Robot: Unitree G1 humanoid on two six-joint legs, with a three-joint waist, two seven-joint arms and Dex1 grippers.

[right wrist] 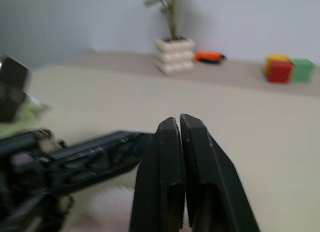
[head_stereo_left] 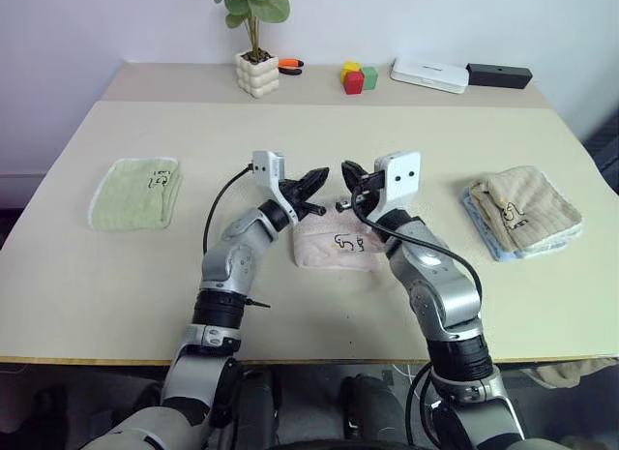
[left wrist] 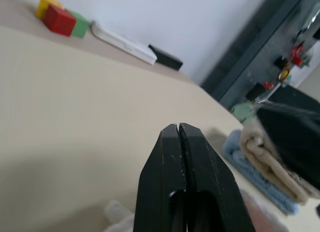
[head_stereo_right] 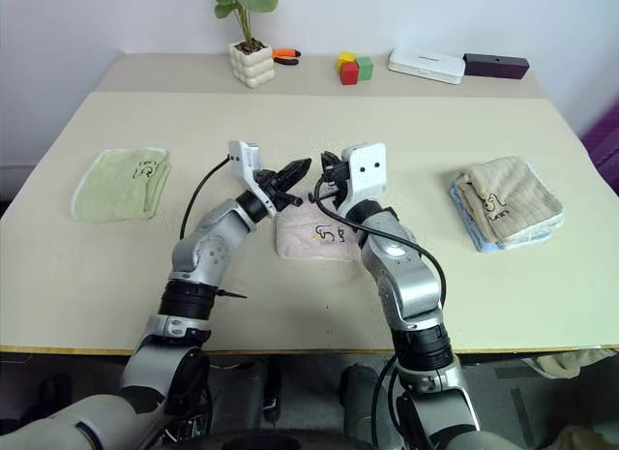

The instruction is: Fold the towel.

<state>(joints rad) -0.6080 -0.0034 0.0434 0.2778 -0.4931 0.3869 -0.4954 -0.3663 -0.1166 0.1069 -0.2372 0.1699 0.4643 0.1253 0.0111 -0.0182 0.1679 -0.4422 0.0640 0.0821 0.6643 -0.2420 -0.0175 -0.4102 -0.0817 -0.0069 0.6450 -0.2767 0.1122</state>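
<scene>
The towel (head_stereo_left: 329, 249) lies folded into a small pale pink rectangle at the middle of the table, its dark cartoon print facing up. Both grippers hover well above its far edge, tips pointing toward each other and a small gap apart. My left gripper (head_stereo_left: 323, 176) is shut with nothing between its fingers, as the left wrist view shows with the two black fingers (left wrist: 170, 162) pressed together. My right gripper (head_stereo_left: 349, 175) is shut and empty too, its fingers (right wrist: 197, 157) closed flat against each other. Neither gripper touches the cloth.
A light green towel (head_stereo_left: 137, 191) lies at the left. A beige towel (head_stereo_left: 524, 208) rests on a blue one at the right. Along the far shelf stand a potted plant (head_stereo_left: 256, 71), an orange tool (head_stereo_left: 290, 67), coloured blocks (head_stereo_left: 358, 78), a white box (head_stereo_left: 429, 75) and a black box (head_stereo_left: 498, 75).
</scene>
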